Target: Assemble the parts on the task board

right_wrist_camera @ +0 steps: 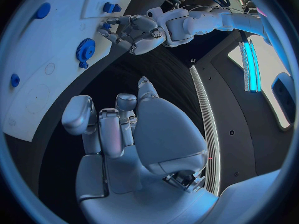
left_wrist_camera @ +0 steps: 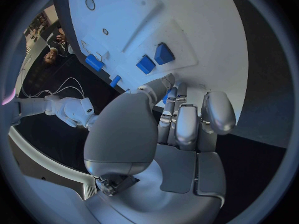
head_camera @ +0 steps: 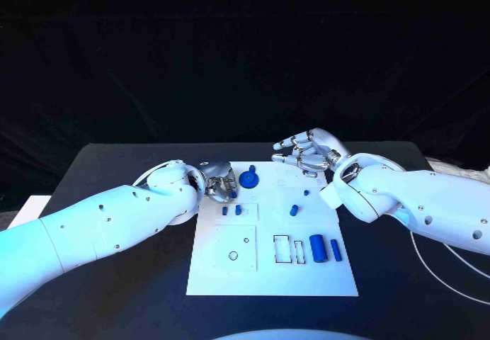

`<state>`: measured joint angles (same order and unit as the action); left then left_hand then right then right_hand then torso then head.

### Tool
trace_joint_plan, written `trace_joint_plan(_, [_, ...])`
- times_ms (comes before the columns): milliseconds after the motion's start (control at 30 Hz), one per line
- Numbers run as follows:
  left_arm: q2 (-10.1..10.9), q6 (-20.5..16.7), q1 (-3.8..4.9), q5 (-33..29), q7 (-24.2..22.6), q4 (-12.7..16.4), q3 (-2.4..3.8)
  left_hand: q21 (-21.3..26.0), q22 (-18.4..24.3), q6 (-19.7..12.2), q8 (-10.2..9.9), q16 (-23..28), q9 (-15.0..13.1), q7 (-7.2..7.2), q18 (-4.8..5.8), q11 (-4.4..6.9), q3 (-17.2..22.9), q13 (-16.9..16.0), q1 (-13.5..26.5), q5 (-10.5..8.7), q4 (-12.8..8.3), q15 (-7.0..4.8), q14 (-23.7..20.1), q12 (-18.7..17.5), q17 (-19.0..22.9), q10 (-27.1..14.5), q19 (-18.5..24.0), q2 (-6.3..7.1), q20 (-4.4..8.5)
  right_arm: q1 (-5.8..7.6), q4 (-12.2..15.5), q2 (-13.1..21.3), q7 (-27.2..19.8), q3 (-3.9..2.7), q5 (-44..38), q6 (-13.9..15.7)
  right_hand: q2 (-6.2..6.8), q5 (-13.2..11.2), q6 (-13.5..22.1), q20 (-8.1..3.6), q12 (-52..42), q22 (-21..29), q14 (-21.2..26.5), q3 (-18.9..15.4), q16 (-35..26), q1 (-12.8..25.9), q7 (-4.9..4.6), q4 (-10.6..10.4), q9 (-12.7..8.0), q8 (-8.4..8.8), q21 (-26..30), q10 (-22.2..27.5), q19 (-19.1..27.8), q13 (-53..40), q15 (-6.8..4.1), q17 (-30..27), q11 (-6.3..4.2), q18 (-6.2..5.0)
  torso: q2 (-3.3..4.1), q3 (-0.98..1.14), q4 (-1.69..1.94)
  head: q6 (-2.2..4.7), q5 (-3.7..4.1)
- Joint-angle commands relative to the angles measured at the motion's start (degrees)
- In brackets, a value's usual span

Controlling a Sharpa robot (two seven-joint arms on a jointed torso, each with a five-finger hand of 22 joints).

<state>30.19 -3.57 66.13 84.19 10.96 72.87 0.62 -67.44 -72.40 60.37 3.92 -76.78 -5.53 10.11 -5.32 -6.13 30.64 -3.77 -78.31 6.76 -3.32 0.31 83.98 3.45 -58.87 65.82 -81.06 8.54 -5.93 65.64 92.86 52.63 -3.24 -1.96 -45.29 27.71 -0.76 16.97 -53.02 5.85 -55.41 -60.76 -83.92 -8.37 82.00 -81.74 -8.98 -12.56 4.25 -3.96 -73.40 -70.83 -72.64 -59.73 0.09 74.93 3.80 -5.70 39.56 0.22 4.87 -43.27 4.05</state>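
No lettering is readable. On the black table, the white task board lies between the hands. The left hand pinches a small blue part beside the blue gear. The right hand hovers curled and empty past the board's far edge.

Part under left hand fingers unclear.

Black surface fills mid frame; black backdrop behind, 12 o'clock. Pale floor patch at 9 o'clock. Bright cyan light strip in room, right wrist view.
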Motion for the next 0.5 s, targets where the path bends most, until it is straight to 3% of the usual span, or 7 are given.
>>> trace_joint_plan(33, [0.3,-0.2,-0.03,-0.3,0.3,0.1,-0.01,0.2,0.1,-0.9,-0.3,0.0,0.2,0.01,0.03,-0.07,0.4,0.0,-0.2,0.14,-0.1,0.59,0.5,0.1,0.1,-0.7,-0.2,0.7,-0.51,-0.04,-0.3,0.0,0.2,0.0,-0.5,-1.1,-0.41,0.4,-0.4,0.01,1.4,0.4,-3.0,-0.3,-0.5,-0.2,-0.08,0.0,0.0,-0.11,0.5,1.1,0.7,1.1,-0.47,0.9,0.13,-0.45,0.01,-0.01,0.01,0.03,0.03])
trace_joint_plan(167, [1.3,-1.0,-0.02,-0.8,-0.2,0.8,0.01,0.3,0.1,-1.6,-0.4,0.0,0.5,0.1,0.0,-0.22,0.7,0.1,-0.3,0.18,-0.3,0.71,0.5,0.1,0.2,-1.3,-0.1,0.9,-0.65,-0.04,-1.1,0.2,1.1,0.0,-2.5,-2.2,-1.02,0.4,-1.1,-0.12,12.4,2.5,-2.5,-0.1,-1.9,-1.3,0.1,0.4,0.1,-0.4,2.0,7.0,1.9,10.6,-0.65,-1.0,-0.09,-0.88,-0.05,-0.09,0.03,0.07,0.15])
trace_joint_plan(200, [2.0,-1.6,-0.01,-1.5,-0.6,1.3,0.06,0.4,0.2,-1.9,-0.4,-0.1,0.6,0.12,-0.02,-0.27,1.0,0.1,-0.5,0.24,-0.4,0.75,0.4,0.1,0.2,-1.6,-0.1,0.85,-0.72,-0.04,-1.7,0.4,1.7,0.0,-4.2,-3.0,-1.64,-0.3,-1.9,-0.31,16.1,4.0,-2.0,0.8,-3.3,-3.3,0.23,1.1,0.2,-0.66,3.1,8.7,2.8,13.5,-0.87,-2.9,-0.25,-1.18,-0.08,-0.1,0.06,0.09,0.2])
trace_joint_plan(300, [3.2,-2.8,0.05,-3.7,-1.4,2.1,0.26,0.6,0.3,-2.2,-0.3,0.0,0.8,0.19,-0.08,-0.3,1.5,0.0,-0.7,0.44,-0.6,0.78,0.4,0.2,0.3,-1.6,-0.1,0.75,-0.76,-0.04,-2.6,0.6,2.4,0.0,-7.5,-4.5,-1.97,-1.0,-3.4,-0.6,21.9,4.8,-1.8,2.5,-4.7,-6.0,0.35,2.0,0.3,-0.96,3.8,9.5,3.0,18.6,-1.07,-4.5,-0.41,-1.3,-0.14,-0.09,0.11,0.2,0.27])
trace_joint_plan(400, [4.9,-5.2,0.36,-10.0,-3.4,3.1,0.43,3.2,2.2,-2.4,-0.2,1.3,1.0,0.21,-0.64,-0.39,2.4,0.0,-1.0,0.53,-0.9,0.79,-0.5,0.2,3.2,-1.8,1.0,0.7,-0.82,-0.04,-3.7,1.0,3.2,-0.01,-12.2,-6.0,-1.47,-1.8,-4.9,-0.3,29.4,5.0,-1.8,4.6,-5.9,-8.4,0.1,2.5,0.2,-0.9,4.0,8.6,2.8,25.7,-1.35,-5.9,-0.21,-0.95,-0.17,-0.01,0.09,0.39,0.23])
trace_joint_plan(433, [5.5,-6.1,0.49,-13.3,-4.5,3.4,0.47,5.7,4.0,-2.2,-0.1,2.9,1.0,0.31,-1.18,-0.51,3.0,0.1,-1.3,0.55,-1.1,0.79,-1.6,0.2,6.2,-2.1,2.2,0.63,-0.84,-0.04,-4.0,1.2,3.6,-0.01,-14.0,-6.6,-1.02,-1.8,-5.6,-0.37,32.8,4.9,-1.9,5.7,-6.2,-9.1,-0.05,2.5,0.1,-0.78,4.0,7.6,2.7,29.3,-1.24,-6.1,-0.3,-1.08,-0.21,0.0,0.13,0.42,0.23])
trace_joint_plan(500, [6.9,-8.3,0.69,-21.8,-7.5,4.1,0.51,5.1,3.4,-1.7,0.2,4.1,1.0,0.37,-1.02,-0.28,4.0,-0.2,-1.6,0.52,-1.3,0.72,-2.5,1.1,8.1,-0.8,2.1,0.21,-0.8,-0.04,-4.4,1.6,4.5,-0.01,-18.0,-7.9,-0.3,-1.8,-6.3,-0.46,37.4,4.8,-2.0,7.3,-6.2,-10.0,0.04,2.7,0.0,-0.58,4.0,7.9,2.5,33.4,-0.57,-6.0,0.17,-1.23,-0.28,0.0,0.22,0.56,0.37])
